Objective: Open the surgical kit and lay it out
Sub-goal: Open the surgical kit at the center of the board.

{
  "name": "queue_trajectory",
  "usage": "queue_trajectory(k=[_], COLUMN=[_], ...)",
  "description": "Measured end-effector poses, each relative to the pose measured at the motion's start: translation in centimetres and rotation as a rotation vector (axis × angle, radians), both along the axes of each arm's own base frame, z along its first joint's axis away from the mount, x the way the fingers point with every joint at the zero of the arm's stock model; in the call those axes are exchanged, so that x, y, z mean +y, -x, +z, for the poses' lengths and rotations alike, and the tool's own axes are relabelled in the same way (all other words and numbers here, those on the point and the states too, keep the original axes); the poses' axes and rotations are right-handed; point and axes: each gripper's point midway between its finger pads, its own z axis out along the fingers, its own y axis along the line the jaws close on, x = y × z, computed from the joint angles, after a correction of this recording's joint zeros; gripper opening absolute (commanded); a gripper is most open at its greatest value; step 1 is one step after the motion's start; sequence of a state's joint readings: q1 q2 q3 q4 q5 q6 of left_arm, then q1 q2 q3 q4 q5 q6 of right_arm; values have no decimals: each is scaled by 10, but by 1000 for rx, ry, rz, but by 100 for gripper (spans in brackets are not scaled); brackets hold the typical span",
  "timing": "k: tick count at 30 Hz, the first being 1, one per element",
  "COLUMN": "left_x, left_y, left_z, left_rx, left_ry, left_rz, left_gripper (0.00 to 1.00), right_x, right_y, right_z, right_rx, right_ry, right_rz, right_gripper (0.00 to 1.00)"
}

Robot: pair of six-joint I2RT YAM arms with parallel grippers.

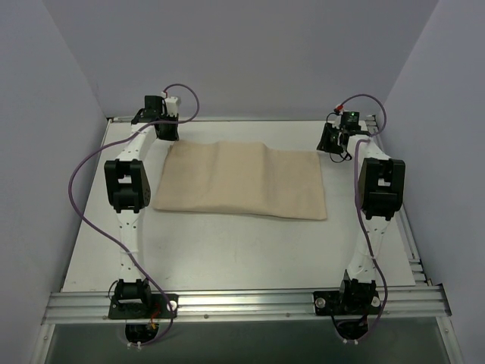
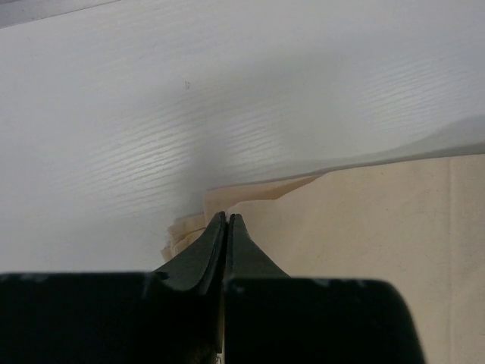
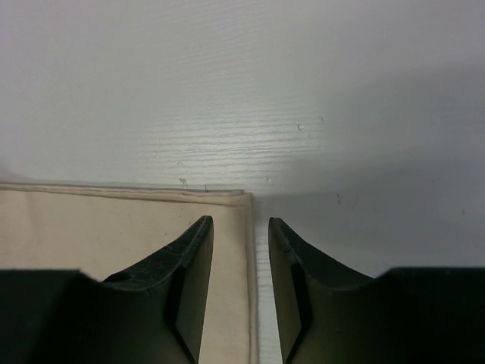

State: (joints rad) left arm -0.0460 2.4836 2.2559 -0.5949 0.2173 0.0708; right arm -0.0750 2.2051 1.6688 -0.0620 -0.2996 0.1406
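Toward 12 o'clock on the white table (image 1: 227,250), the beige cloth wrap (image 1: 242,180) is lying folded shut, hiding its contents. The left gripper (image 2: 227,218) is pinching the layered corner at the wrap's 10 o'clock, jaws fully together. The right gripper (image 3: 239,221) is standing half-open, straddling the hem at 2 o'clock and gripping nothing. Risk: a one-corner pull may end up dragging the whole bundle, or peeling several layers at once and spilling instruments.
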Motion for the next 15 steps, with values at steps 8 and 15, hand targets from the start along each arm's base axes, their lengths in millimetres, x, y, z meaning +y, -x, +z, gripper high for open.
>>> queue_trajectory(k=[8,15], left_x=[0,0], left_y=[0,0], left_z=[0,0], left_rx=[0,0], left_ry=[0,0], left_rz=[0,0], left_gripper=[2,2], right_x=[15,19], right_y=[5,7], right_z=[-16,-23], right_rx=[38,55], right_ry=[-45,-47], right_rz=[38,45], right_gripper=[29,28])
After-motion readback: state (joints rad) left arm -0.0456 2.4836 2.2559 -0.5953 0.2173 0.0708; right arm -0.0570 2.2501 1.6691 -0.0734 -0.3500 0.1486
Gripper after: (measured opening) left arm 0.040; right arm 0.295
